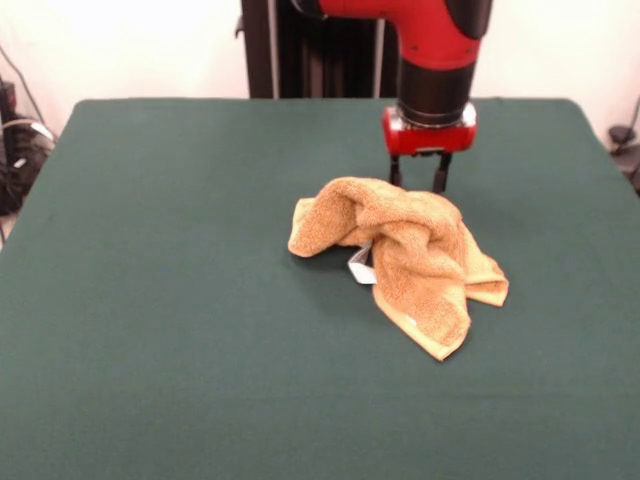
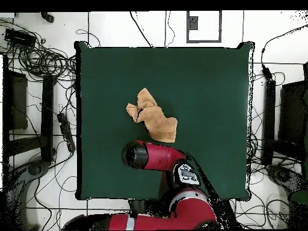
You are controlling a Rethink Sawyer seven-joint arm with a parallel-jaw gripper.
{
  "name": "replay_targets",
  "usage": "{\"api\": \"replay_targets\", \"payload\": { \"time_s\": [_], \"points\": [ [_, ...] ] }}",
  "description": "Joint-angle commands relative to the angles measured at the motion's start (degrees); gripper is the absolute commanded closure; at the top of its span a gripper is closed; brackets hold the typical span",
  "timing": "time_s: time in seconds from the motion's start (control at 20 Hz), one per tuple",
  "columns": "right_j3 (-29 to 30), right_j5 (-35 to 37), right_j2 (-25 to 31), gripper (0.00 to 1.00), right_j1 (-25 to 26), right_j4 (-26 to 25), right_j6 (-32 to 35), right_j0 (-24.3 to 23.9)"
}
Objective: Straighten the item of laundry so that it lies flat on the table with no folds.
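Observation:
The orange-tan towel (image 1: 405,250) lies crumpled in a bunched heap on the dark green table (image 1: 150,260), a little right of the middle. Its white label (image 1: 360,266) pokes out from under the folds on the near left side. My gripper (image 1: 418,178) hangs straight down just behind the towel's far edge. Its two dark fingers stand apart, open, and their tips are hidden behind the cloth. In the overhead view the towel (image 2: 153,117) lies left of the middle of the table (image 2: 210,90), and the red arm (image 2: 153,157) covers the gripper.
The black pedestal (image 1: 320,50) stands at the table's far side. Cables and dark equipment (image 1: 15,140) lie off the table's left edge, and more cables (image 2: 42,60) ring the table on the floor. Green surface stretches all round the towel.

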Motion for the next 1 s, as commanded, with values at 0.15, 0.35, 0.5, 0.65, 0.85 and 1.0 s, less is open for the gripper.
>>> {"api": "replay_targets", "payload": {
  "time_s": [0.15,0.35,0.5,0.65,0.85,1.0],
  "points": [
    [-10.6,9.5,1.1,0.0,-2.3,4.6,10.9,4.0],
    [-10.6,10.6,0.6,0.0,-3.1,4.5,11.5,4.5],
    [-9.5,14.9,-0.4,0.0,-6.4,4.4,11.7,4.7],
    [-8.7,20.4,-2.4,0.0,-11.1,4.4,12.6,5.5],
    [-11.2,25.6,-2.7,0.0,-12.0,4.4,12.6,4.8],
    [-13.6,25.1,-1.7,0.0,-9.9,4.1,11.4,3.4]
  ]
}}
